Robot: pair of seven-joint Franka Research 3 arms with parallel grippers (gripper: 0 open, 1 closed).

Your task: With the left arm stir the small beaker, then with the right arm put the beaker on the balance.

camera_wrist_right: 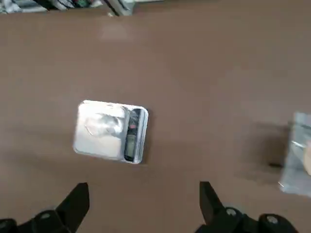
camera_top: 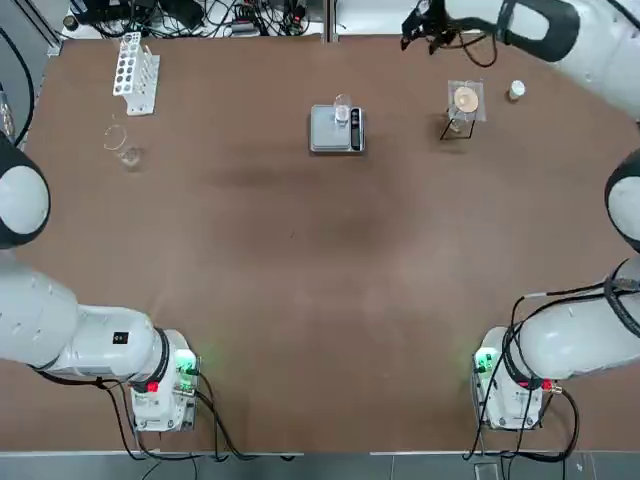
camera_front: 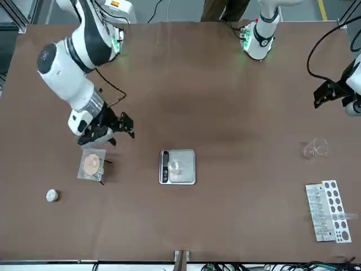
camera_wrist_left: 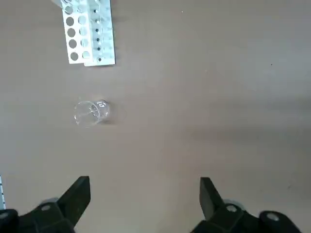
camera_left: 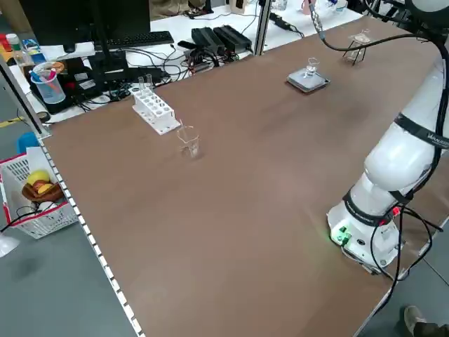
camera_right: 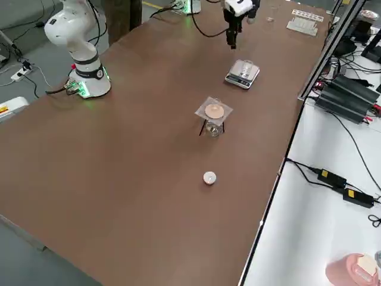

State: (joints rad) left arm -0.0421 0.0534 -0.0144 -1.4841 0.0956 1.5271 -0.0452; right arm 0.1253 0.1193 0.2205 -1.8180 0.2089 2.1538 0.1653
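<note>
The small beaker [camera_left: 312, 65] stands upright on the metal plate of the balance [camera_top: 330, 130], touching it, and every other place is told from that balance. In the right wrist view the beaker lies beyond the fingertips of the right gripper [camera_wrist_right: 145, 194], well apart from both and touching neither. Those two fingers stand wide apart, with nothing between them. The right gripper [camera_front: 125, 132] hangs to the balance's right, on the robot's right-arm side, close by the wire stand [camera_top: 458, 128].

The left gripper [camera_wrist_left: 145, 191] also has its fingers spread wide, holding and touching nothing. It is to the balance's left, on the left-arm side, well apart from the small beaker. Its own wrist view shows the wider glass vessel [camera_wrist_left: 92, 113] beyond the fingertips, clear of them. That vessel is left of the balance, with the white test-tube rack [camera_top: 137, 75] near it, farther from the arms' bases.

The wire stand is right of the balance, a pale round disc [camera_right: 214, 111] on its top, and a small white cap [camera_top: 516, 90] lies just past it on the table [camera_top: 290, 260].
</note>
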